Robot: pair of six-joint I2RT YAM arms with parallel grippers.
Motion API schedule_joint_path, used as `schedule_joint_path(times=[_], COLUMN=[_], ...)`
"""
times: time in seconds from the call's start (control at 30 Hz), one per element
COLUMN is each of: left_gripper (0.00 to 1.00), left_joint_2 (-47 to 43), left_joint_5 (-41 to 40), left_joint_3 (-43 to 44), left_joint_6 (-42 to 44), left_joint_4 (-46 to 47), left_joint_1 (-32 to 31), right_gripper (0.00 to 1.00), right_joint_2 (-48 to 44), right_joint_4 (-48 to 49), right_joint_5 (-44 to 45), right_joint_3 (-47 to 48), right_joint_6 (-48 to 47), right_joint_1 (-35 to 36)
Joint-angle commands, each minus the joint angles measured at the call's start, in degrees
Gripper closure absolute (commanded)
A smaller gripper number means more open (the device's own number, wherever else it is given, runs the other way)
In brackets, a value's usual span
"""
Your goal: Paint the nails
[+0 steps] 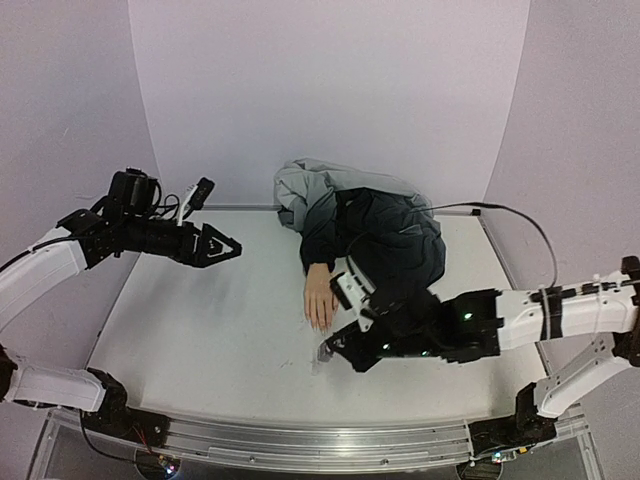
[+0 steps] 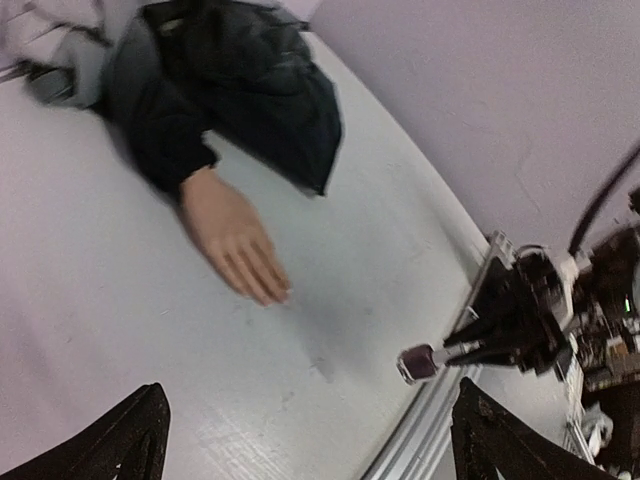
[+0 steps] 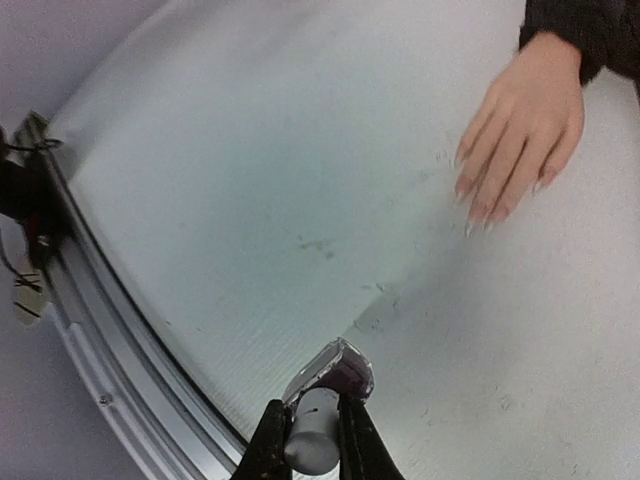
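Observation:
A pale peach mannequin hand [image 1: 319,297] lies palm down on the white table, coming out of a dark sleeve; it also shows in the left wrist view [image 2: 232,236] and the right wrist view [image 3: 524,125]. Its nails [image 3: 478,212] are long, pale and skin-toned. My right gripper [image 1: 335,347] is shut on the white cap of a small dark polish bottle [image 3: 335,377], held tilted just above the table, below the fingertips; the bottle also shows in the left wrist view [image 2: 417,362]. My left gripper [image 1: 228,248] is open and empty, high at the far left.
A dark and grey jacket [image 1: 370,225] lies bunched at the back centre, covering the mannequin arm. A black cable [image 1: 520,215] runs over the back right. The metal rail [image 1: 300,445] lines the near table edge. Faint smudges [image 3: 318,245] mark the table.

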Motion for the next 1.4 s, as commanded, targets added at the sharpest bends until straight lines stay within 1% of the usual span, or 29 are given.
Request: schedule_joint_path(times=[0.0, 0.07, 0.13, 0.2, 0.3, 0.37, 0.43, 0.5, 0.57, 0.73, 0.87, 1.07, 1.17, 1.27, 1.37], left_gripper=[0.00, 0.00, 0.00, 0.01, 0.04, 0.07, 0.12, 0.13, 0.14, 0.24, 0.29, 0.28, 0.32, 0.39, 0.43], left_joint_2=[2.6, 4.3, 6.8, 9.3, 12.9, 14.7, 15.8, 16.2, 16.5, 18.1, 18.3, 19.3, 19.5, 19.5, 19.5], left_joint_5=[7.3, 11.9, 19.7, 25.1, 30.9, 33.7, 34.6, 36.0, 39.0, 43.1, 41.1, 39.9, 39.8, 39.3, 39.2], left_joint_3=[6.8, 7.0, 7.3, 8.0, 9.7, 10.8, 11.2, 10.9, 9.7, 9.1, 8.5, 8.4, 8.5, 8.6, 8.7], left_joint_6=[4.5, 8.1, 11.0, 14.0, 14.2, 13.8, 13.8, 14.7, 15.1, 14.9, 15.1, 15.3, 16.1, 16.9, 17.2], left_joint_4=[7.3, 8.8, 9.3, 9.3, 9.3, 9.3, 8.6, 7.6, 7.4, 7.4, 7.4, 6.3, 5.4, 4.9, 4.7], left_joint_1=[-9.7, -13.0, -15.4, -16.9, -18.5, -19.0, -19.1, -19.1, -19.2, -20.9, -21.7, -22.8, -23.0, -23.1, -23.2], right_gripper=[1.00, 1.00, 1.00, 1.00, 1.00, 1.00, 1.00, 1.00, 1.00, 1.00, 1.00, 1.00, 1.00, 1.00, 1.00], right_joint_2=[-12.9, -16.1, -17.2, -16.2, -12.7, -9.7, -7.2, -6.4, -5.2, -2.5, -1.8, -1.2, -1.3, -1.3, -1.3], right_joint_4=[16.0, 17.0, 17.0, 16.7, 15.7, 14.3, 13.4, 13.5, 13.5, 13.2, 13.2, 13.2, 13.2, 13.2, 13.2], right_joint_5=[-15.4, -24.2, -31.6, -39.5, -49.8, -54.7, -57.4, -57.8, -58.4, -59.1, -59.0, -57.5, -56.7, -56.6, -56.3], right_joint_3=[-6.4, -6.2, -4.0, -0.7, 4.1, 7.4, 9.9, 10.7, 11.9, 14.3, 15.1, 15.9, 16.1, 16.2, 16.2], right_joint_6=[-13.5, -17.1, -20.6, -24.4, -28.3, -29.5, -30.3, -30.7, -30.7, -30.5, -31.0, -31.4, -31.4, -31.5, -31.4], right_joint_1=[-9.5, -14.6, -17.2, -17.8, -18.1, -18.3, -18.3, -18.4, -18.4, -18.4, -18.3, -18.3, -18.3, -18.3, -18.4])
